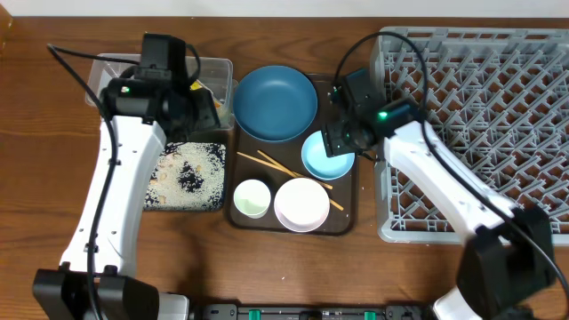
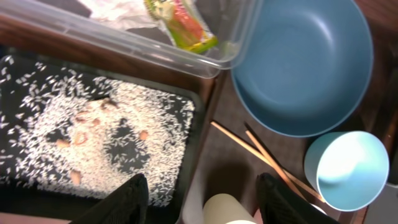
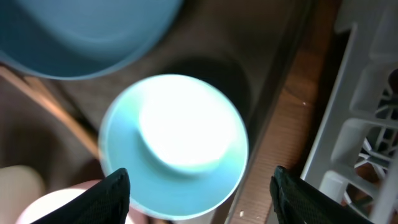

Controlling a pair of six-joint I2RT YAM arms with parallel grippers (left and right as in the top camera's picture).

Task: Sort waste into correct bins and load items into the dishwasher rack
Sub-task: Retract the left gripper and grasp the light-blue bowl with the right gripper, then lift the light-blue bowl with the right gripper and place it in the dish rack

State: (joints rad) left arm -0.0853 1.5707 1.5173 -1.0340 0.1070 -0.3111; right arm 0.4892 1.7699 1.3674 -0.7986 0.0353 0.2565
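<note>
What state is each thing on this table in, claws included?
Clear tub: holds napkin and wrapper.
Black tray: strewn with rice.
Dark-blue bowl: upright, empty.
Light-blue bowl: upright, empty.
White bowl: upright, empty.
White cup: upright, empty.
Chopsticks: lying flat on brown tray.
Rack: nothing visible in it.
Left claw: open, holding nothing.
Right claw: open, above the light-blue bowl.
</note>
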